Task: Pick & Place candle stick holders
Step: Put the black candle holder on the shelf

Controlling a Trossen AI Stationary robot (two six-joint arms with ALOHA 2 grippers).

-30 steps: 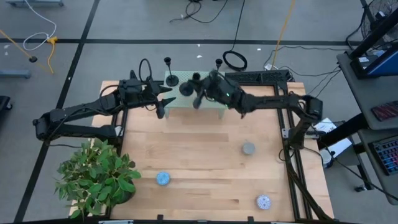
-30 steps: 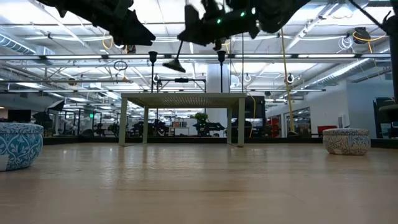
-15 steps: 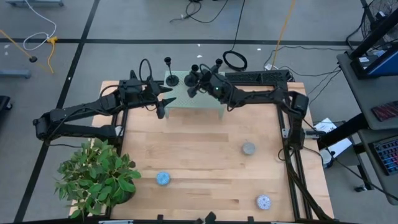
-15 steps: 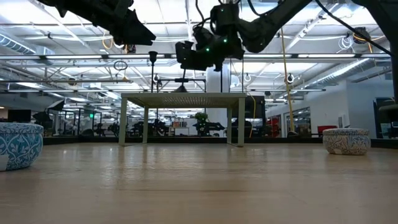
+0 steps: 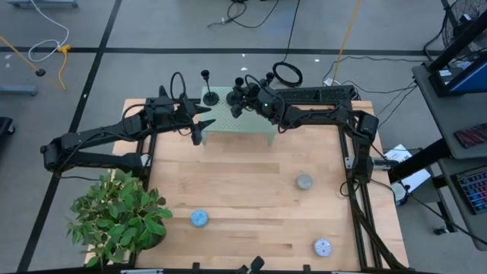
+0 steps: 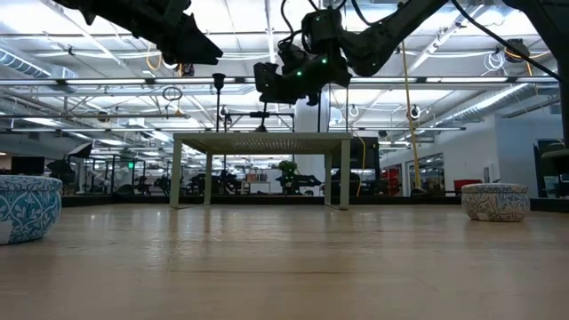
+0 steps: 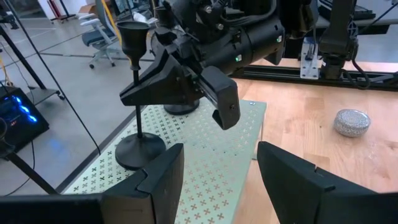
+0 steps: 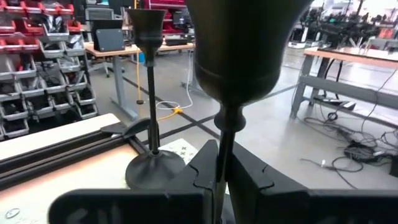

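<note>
A pale green perforated stand point(image 5: 259, 131) sits at the table's far edge. One black candle stick holder point(image 5: 208, 95) stands upright on its left part by its round base point(image 7: 140, 149). Another holder point(image 5: 266, 78) stands at the far right. My right gripper point(image 5: 242, 103) is over the stand's far middle, shut on the third holder point(image 8: 242, 43). My left gripper point(image 7: 217, 158) is open and empty at the stand's left near corner point(image 5: 201, 125). A holder point(image 8: 149, 93) also stands on the stand in the right wrist view. My right gripper pinches the holder's thin stem point(image 8: 222, 134) between its two fingers, a little below the cup top. The fingers lie across the stem, coming level from the table's right. The holder is upright; its round base point(image 7: 180, 107) is at the stand's top, touching or just above I cannot tell.
A potted plant point(image 5: 118, 217) fills the near left corner. Three small patterned jars stand on the wood: one near left point(image 5: 199, 218), one grey at the right middle point(image 5: 303, 181), one near right point(image 5: 323, 246). A black frame point(image 5: 312, 93) runs behind the stand.
My right gripper has carried the holder toward the table's far edge, over the stand. The holder, tilted and lifted clear a second ago, has turned upright and come down toward the stand's top. The gripper has stayed shut on it.
</note>
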